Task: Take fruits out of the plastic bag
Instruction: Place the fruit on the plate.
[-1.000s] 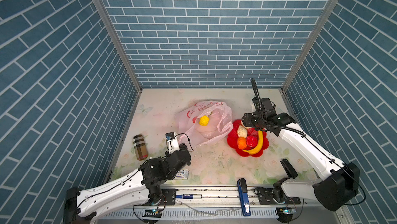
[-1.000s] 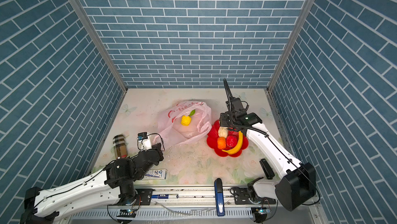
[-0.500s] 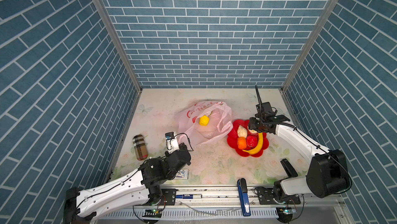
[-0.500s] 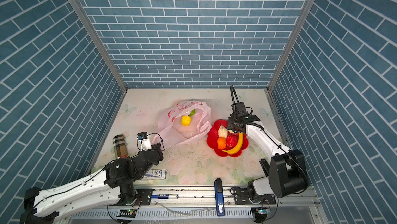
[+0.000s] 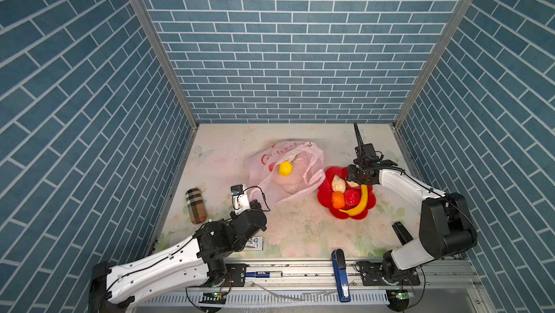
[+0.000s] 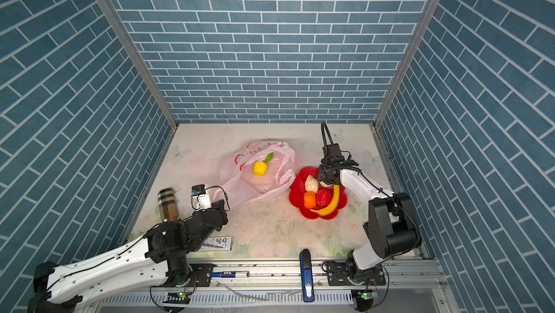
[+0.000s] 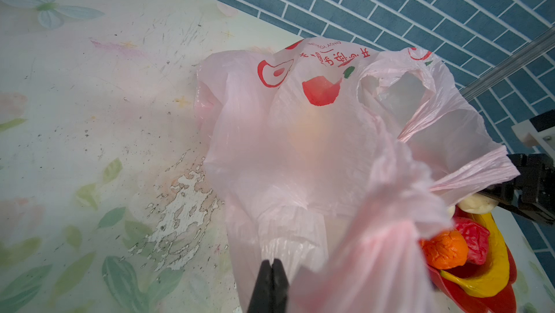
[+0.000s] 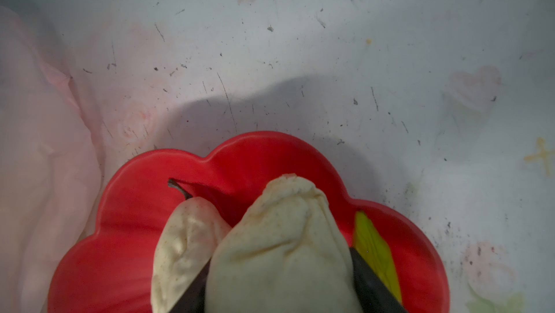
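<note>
The pale-pink plastic bag (image 5: 285, 182) (image 6: 255, 182) (image 7: 300, 152) lies crumpled mid-table. A yellow lumpy fruit (image 5: 285, 168) (image 6: 260, 168) shows in its open mouth. My left gripper (image 5: 255, 203) (image 7: 271, 266) is shut on the bag's near edge. On the red flower plate (image 5: 357, 217) (image 8: 135, 194) lie a beige pointed fruit (image 5: 338, 183) (image 8: 186, 236), an orange one (image 5: 338, 199) (image 7: 444, 250), a red one (image 5: 351, 196) and the banana (image 5: 359, 203). Low over the plate's far side, my right gripper (image 5: 354, 180) (image 8: 279, 281) is shut on a second beige pointed fruit (image 8: 285, 236).
A brown checked case (image 5: 195, 205) lies by the left wall. A small carton (image 5: 254, 243) sits under my left arm, and a blue tool (image 5: 341, 275) and a black piece (image 5: 401, 232) lie along the front edge. Brick walls close three sides.
My right gripper has come down a little over the plate with the beige fruit, and its elbow has folded back towards the base. The left arm and bag have not moved.
</note>
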Robot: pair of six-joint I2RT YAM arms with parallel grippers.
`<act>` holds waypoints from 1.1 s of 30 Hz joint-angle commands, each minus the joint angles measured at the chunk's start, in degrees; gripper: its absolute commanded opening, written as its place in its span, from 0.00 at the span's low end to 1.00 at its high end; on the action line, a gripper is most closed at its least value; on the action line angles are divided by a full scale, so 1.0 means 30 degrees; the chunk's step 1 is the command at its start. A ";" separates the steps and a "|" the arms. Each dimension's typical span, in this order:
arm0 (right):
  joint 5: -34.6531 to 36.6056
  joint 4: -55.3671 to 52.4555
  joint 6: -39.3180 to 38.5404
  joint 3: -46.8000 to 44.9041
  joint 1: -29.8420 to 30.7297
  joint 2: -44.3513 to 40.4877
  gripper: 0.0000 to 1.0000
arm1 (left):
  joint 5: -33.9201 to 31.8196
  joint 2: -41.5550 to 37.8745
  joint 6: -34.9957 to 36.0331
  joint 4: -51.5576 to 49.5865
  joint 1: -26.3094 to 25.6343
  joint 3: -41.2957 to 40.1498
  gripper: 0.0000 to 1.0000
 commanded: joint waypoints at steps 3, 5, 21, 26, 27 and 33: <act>0.0332 0.0411 0.0120 -0.0415 -0.0061 0.0495 0.40 | -0.0275 -0.0125 -0.0127 -0.0643 -0.0087 0.0079 0.00; 0.0311 0.0457 0.0116 -0.0445 -0.0061 0.0638 0.41 | -0.0278 -0.0129 -0.0174 -0.0643 -0.0087 0.0081 0.00; 0.0282 0.0726 0.0344 -0.0660 -0.0062 0.1248 0.48 | -0.0207 -0.0315 -0.0282 -0.0705 -0.0087 -0.0027 0.00; 0.0254 0.0733 0.0322 -0.0679 -0.0061 0.1313 0.51 | -0.0190 -0.0348 -0.0276 -0.0730 -0.0099 -0.0041 0.00; 0.0250 0.0739 0.0329 -0.0707 -0.0062 0.1274 0.52 | -0.0175 -0.0327 -0.0303 -0.0714 -0.0062 -0.0079 0.00; 0.0231 0.0758 0.0329 -0.0767 -0.0075 0.1198 0.55 | -0.0114 -0.0371 -0.0309 -0.0700 -0.0100 -0.0116 0.00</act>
